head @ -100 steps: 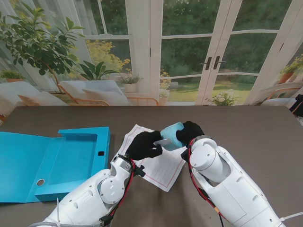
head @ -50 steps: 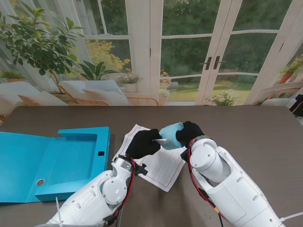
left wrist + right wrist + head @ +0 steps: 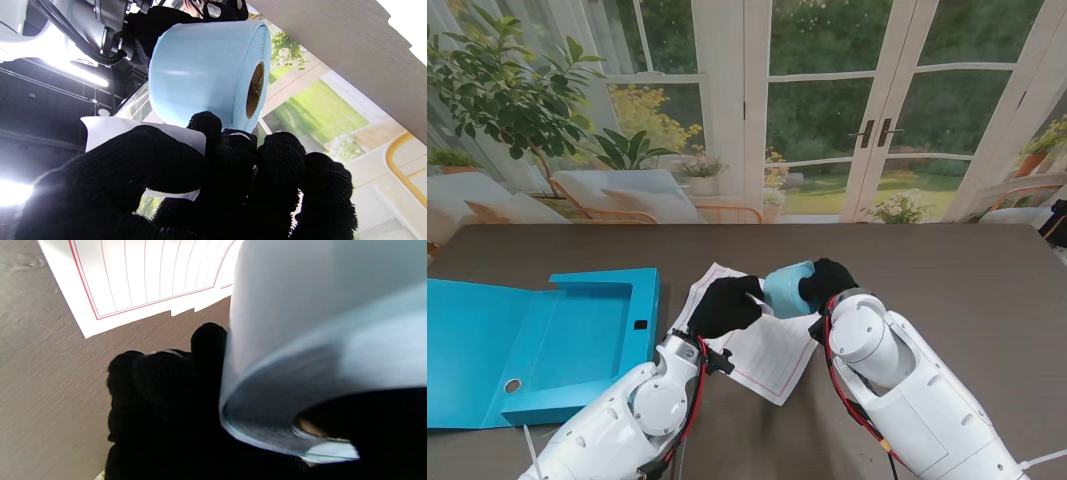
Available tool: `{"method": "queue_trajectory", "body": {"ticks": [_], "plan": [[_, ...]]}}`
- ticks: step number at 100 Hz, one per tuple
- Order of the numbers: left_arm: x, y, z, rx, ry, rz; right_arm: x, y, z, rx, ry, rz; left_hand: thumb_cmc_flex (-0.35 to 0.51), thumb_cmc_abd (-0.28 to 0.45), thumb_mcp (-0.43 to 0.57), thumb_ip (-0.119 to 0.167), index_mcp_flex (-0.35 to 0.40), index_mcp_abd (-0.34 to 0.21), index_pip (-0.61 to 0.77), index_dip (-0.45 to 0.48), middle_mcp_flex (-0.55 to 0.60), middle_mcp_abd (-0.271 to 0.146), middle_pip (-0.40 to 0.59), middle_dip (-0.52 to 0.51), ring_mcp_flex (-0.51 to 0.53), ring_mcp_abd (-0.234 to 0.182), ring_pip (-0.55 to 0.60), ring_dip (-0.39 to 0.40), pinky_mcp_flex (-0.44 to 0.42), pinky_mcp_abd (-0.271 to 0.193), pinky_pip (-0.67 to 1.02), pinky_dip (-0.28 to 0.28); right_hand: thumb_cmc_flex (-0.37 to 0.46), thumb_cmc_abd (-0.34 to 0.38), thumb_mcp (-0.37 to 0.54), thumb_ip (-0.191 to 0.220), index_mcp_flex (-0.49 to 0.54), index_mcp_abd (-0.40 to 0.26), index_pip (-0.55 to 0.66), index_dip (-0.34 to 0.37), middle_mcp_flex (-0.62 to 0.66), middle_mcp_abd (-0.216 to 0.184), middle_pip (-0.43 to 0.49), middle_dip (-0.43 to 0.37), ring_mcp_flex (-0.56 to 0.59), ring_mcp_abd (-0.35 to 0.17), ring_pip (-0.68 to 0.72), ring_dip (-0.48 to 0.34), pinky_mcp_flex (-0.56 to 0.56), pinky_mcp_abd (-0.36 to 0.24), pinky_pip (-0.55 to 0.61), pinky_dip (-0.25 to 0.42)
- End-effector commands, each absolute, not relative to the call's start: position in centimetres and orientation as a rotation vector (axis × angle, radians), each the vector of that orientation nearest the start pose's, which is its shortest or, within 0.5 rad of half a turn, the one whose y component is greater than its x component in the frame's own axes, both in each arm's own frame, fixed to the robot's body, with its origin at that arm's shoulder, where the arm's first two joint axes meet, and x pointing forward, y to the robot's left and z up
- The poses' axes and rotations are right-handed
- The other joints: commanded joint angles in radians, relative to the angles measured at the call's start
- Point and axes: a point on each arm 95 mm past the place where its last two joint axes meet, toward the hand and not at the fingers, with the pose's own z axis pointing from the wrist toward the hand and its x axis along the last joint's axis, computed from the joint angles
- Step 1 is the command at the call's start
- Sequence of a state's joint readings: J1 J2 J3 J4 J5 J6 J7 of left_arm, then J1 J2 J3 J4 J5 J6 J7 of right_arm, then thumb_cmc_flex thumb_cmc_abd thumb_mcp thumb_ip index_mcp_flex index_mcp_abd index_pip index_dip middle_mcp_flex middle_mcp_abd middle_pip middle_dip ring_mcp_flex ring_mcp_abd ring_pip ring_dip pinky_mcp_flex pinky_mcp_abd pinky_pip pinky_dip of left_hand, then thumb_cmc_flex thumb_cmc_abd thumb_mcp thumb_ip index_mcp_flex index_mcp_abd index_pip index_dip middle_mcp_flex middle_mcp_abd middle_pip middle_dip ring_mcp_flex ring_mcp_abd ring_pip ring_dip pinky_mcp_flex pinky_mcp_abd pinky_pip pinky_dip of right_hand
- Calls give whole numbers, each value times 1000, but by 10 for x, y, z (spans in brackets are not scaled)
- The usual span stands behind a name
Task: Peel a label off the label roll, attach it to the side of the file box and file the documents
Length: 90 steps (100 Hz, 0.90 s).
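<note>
My right hand (image 3: 828, 281) is shut on the light blue label roll (image 3: 787, 288), holding it above the table near the middle. My left hand (image 3: 726, 306) is beside the roll, its fingers pinched on a white label (image 3: 106, 130) that has come free of the roll (image 3: 203, 70). The open blue file box (image 3: 537, 340) lies flat at the left of the table. The documents (image 3: 767, 345), white sheets with red-ruled lines, lie under both hands. From the right wrist, the roll (image 3: 317, 340) fills the view over the documents (image 3: 150, 276).
The dark wooden table (image 3: 987, 290) stretches to the right and far side. Glass doors and plants stand beyond its far edge.
My left hand has drawn back slightly toward the left, away from the roll, with the white label in its fingers. The roll has tipped a little in my right hand.
</note>
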State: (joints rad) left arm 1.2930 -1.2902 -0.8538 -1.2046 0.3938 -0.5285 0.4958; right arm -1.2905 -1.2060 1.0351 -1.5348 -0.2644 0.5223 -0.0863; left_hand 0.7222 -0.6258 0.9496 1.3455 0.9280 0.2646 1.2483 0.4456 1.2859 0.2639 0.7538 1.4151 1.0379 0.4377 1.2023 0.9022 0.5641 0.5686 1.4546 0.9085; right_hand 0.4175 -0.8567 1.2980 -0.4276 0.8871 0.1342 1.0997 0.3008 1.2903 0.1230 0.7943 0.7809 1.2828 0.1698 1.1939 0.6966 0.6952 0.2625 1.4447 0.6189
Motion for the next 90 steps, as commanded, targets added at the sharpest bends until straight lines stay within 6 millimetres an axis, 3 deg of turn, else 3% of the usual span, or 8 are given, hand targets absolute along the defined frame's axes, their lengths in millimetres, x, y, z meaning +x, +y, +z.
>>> {"method": "queue_trajectory", "body": {"ticks": [1, 42, 90], "plan": [[419, -121, -338, -1399, 963, -2528, 463, 54, -289, -2650, -1229, -2028, 23, 7, 15, 35, 22, 24, 3, 15, 34, -14, -6, -1, 16, 81, 4, -2, 14, -12, 58, -18, 49, 67, 138, 52, 99, -172, 119, 81, 20, 23, 14, -4, 23, 1, 3, -4, 172, 20, 53, 1], [413, -108, -332, -1435, 975, -2496, 472, 41, -292, -2685, -1326, -2045, 18, 17, 20, 32, 9, 34, -1, 39, 28, -4, -9, 15, 3, 91, 11, 12, -2, -3, 55, -12, 49, 67, 136, 52, 98, -173, 119, 81, 18, 23, 15, -5, 23, -4, 0, -6, 168, 17, 50, 0], [403, -79, -330, -1509, 1051, -2345, 490, 9, -298, -2665, -1714, -2098, 21, 16, 34, 38, -6, 42, 3, 50, 22, -3, -6, 25, 2, 95, 21, 14, -2, 7, 52, 4, 35, 77, 133, 52, 94, -191, 121, 82, 17, 9, 17, -6, 25, -19, -1, -6, 169, 5, 46, -4]]}}
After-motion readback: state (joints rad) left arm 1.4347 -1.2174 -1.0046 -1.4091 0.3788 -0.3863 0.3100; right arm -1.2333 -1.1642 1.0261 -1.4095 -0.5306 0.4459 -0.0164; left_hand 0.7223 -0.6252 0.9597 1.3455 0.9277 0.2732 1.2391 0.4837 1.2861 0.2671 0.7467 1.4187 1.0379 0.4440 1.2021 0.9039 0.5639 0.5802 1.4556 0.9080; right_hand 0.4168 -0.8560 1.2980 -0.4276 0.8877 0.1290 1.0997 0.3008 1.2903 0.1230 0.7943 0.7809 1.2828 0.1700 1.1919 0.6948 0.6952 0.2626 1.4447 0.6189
